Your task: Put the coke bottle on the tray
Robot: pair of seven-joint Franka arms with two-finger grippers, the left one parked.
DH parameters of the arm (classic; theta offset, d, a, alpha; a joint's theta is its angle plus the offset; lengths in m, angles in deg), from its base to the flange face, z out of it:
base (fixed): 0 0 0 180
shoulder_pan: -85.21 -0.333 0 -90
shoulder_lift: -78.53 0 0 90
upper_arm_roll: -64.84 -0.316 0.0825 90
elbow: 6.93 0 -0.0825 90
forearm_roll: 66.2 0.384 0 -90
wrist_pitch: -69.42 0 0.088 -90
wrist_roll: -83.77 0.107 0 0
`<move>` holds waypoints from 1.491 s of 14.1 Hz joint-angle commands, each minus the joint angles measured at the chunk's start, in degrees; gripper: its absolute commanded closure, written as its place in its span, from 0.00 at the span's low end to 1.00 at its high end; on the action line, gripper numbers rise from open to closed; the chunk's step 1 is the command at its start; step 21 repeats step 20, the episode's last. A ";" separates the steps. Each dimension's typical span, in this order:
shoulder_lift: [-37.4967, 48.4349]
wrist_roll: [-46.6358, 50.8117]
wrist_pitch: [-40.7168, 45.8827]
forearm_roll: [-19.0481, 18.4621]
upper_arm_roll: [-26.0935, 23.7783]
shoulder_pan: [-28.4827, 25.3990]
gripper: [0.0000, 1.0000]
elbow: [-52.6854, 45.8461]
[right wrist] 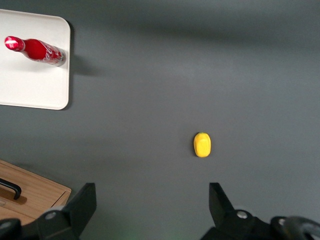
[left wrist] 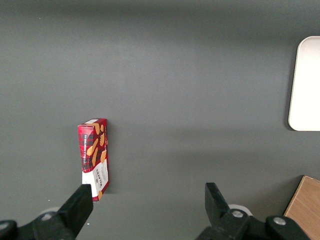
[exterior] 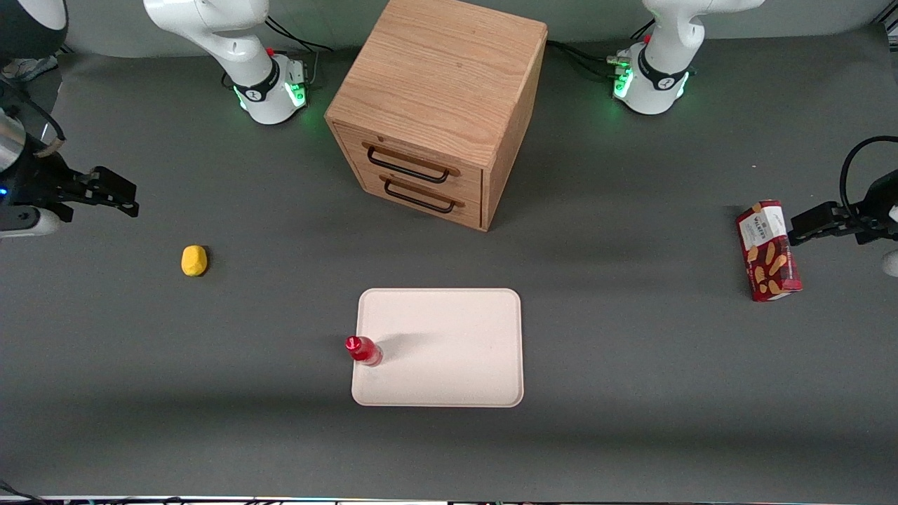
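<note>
The tiny red coke bottle with its red cap (exterior: pixel 363 350) stands upright on the flat pale beige-pink tray (exterior: pixel 449 330), just inside the rim at about nine o'clock of the tray's centre, so the placing looks done. The black two-finger gripper (exterior: pixel 116 191) hangs wide open and empty, well apart toward the working arm's end; any retreat should stay high and clear. On the dark grey matte table (exterior: pixel 631 421), a yellow lump (exterior: pixel 194 260) lies near the gripper, at ten o'clock of the bottle

The wooden drawer cabinet (right wrist: pixel 27 195) is cropped to one corner in the right wrist view, the open hand (right wrist: pixel 152 210) cut off at the frame's edge.
</note>
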 commanded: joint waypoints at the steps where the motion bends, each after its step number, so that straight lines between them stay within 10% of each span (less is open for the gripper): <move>1: 4.45 -2.23 -4.90 3.93 2.54 0.31 0.00 7.68; 21: 4.89 -1.43 -8.42 4.11 5.27 -1.36 0.00 8.48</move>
